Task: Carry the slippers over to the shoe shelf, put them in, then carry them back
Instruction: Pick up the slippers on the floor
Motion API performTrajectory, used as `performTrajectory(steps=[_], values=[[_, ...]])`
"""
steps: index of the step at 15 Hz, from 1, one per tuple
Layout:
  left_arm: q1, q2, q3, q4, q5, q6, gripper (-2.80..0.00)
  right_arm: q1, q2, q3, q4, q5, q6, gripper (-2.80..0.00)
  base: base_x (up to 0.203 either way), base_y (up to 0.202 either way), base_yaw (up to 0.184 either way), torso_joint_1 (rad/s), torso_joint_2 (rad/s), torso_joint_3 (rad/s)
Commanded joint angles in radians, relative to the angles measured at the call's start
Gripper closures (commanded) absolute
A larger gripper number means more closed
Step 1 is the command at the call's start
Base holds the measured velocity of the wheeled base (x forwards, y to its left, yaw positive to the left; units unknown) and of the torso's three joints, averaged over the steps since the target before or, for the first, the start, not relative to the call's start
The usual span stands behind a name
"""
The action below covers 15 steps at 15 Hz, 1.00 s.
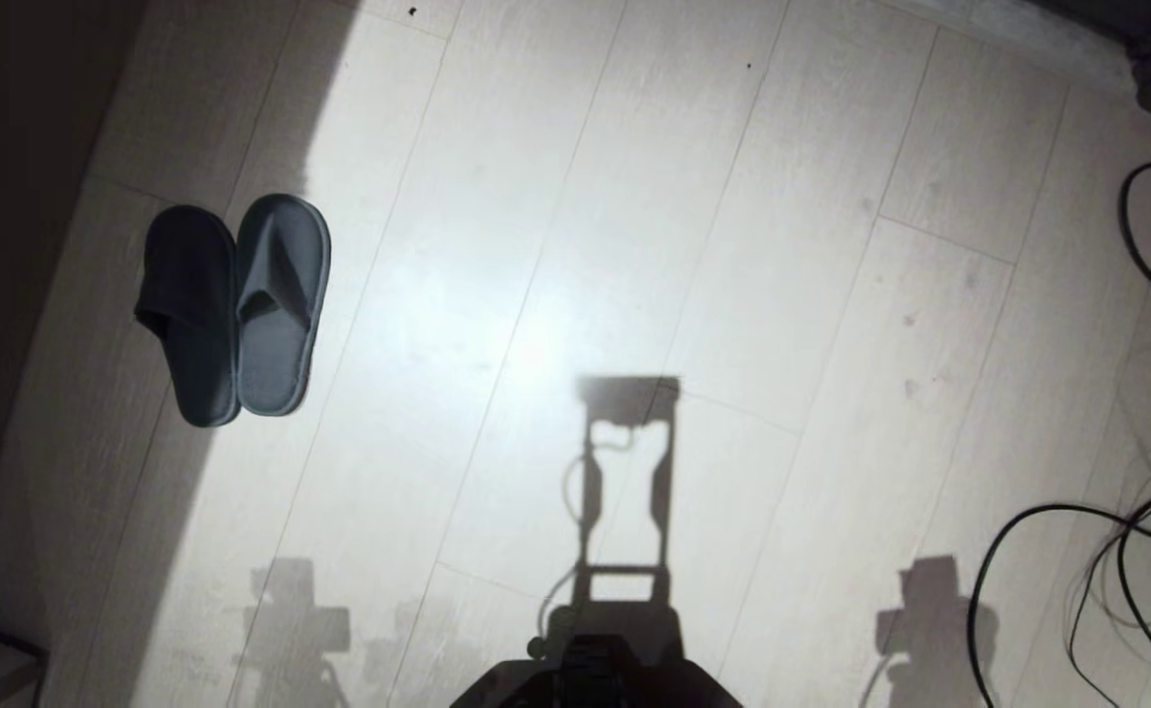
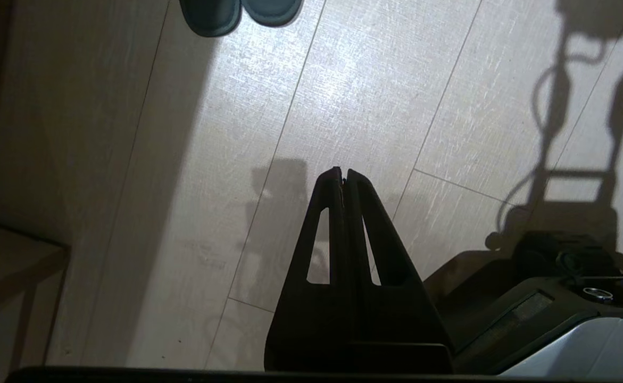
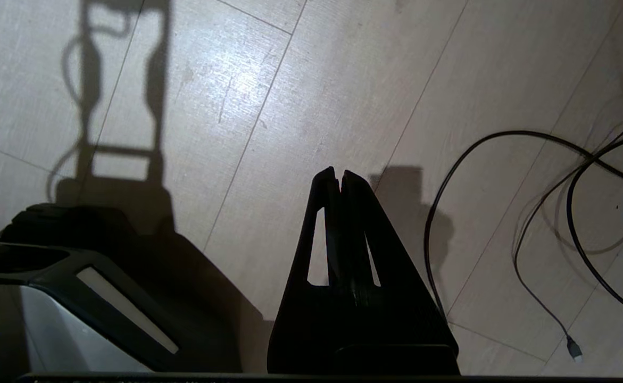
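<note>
Slippers (image 1: 234,310) on the floor (image 1: 634,246) to your left, both grippers empty.

Starting at your left, the slippers lie side by side, touching, on the pale planks at the edge of a dark shadow; in the left wrist view their ends show well ahead of the fingers and off to one side. Your left gripper (image 2: 342,175) hangs above bare floor with its fingers pressed together on nothing. The robot's base (image 1: 595,678) and its shadow sit between the grippers. Your right gripper (image 3: 338,174) is also closed and empty over the planks, with black cables (image 3: 529,213) looping just beside and beyond its fingers.
</note>
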Motion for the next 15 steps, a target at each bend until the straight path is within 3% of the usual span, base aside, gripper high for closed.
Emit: performTrajectory(steps=[1,15], values=[[0.000,0.001,0.008,0.000,0.000,-0.001,0.00,0.000,0.000,0.000,0.000,0.000,-0.001,0.00,0.000,0.000,0.000,0.004,0.00,-0.196],[0.000,0.001,0.008,0.000,0.000,0.004,0.00,0.000,0.000,0.000,0.000,0.000,-0.001,0.00,0.000,0.000,0.000,0.002,0.00,-0.180]])
